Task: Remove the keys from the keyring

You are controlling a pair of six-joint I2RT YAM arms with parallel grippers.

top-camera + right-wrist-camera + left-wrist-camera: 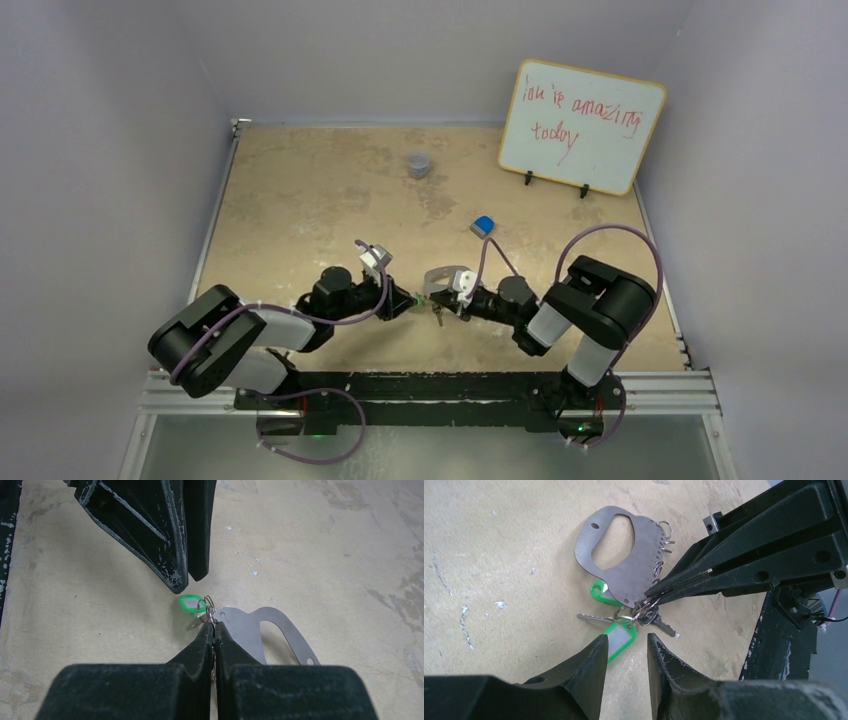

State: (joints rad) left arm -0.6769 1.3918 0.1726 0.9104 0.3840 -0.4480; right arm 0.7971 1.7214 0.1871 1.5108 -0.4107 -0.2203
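The keyring (624,555) is a flat silver-grey metal loop held above the tan table, also seen in the right wrist view (250,630). At its lower corner hang the keys (621,635) on small wire rings: two green-tagged ones, a bare silver blade (591,618) and a dark-headed key (651,617). My right gripper (213,625) is shut on that corner of the keyring, among the wire rings, and reaches in from the right (651,592). My left gripper (626,640) is open just short of the nearest green tag, with nothing between its fingers. From above, both grippers meet at the keys (425,305).
A small grey cup (418,164) stands at the back of the table. A small blue block (483,225) lies behind the right arm. A whiteboard (580,125) leans at the back right. Several spare wire rings (664,540) line the keyring's edge.
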